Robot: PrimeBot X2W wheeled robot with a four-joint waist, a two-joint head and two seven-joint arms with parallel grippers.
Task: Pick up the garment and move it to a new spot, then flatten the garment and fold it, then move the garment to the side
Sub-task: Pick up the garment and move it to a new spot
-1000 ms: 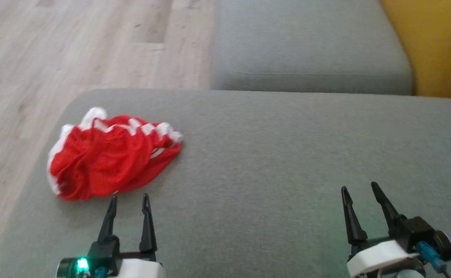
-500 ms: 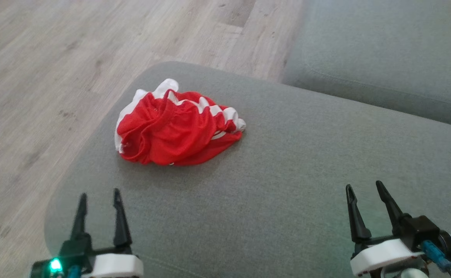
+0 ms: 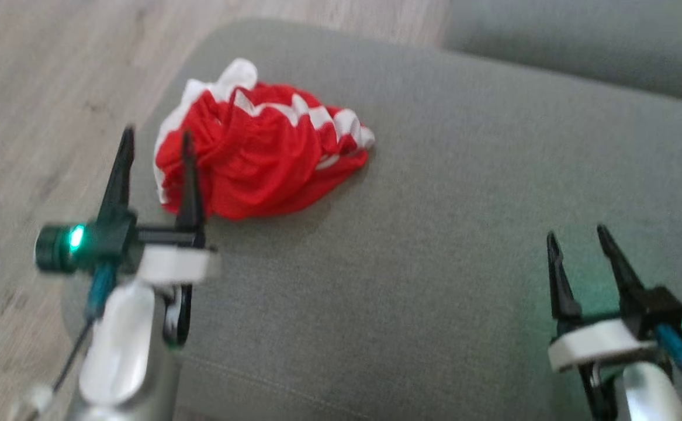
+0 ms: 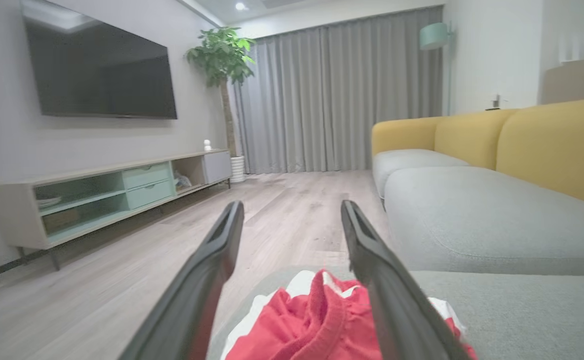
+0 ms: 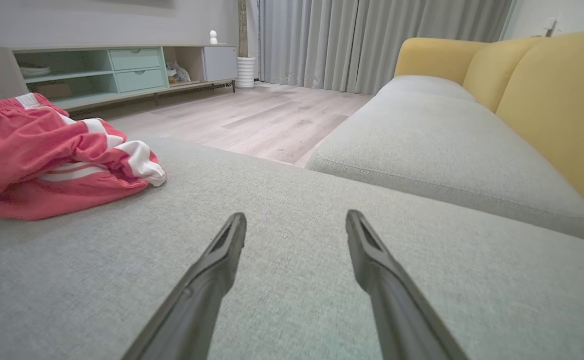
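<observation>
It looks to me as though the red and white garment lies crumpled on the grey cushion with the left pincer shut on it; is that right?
Not quite: the left pincer is open, not shut on it, as the left wrist view shows its fingers spread apart. The red and white garment does lie crumpled on the grey cushion.

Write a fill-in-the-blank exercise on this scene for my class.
The crumpled garment is white and ____. The cushion under it is coloured ____. Of the left gripper and right gripper, the ____ is nearer the garment. Both grippers' jaws stand ____.
Missing words: red; grey; left; open.
</observation>
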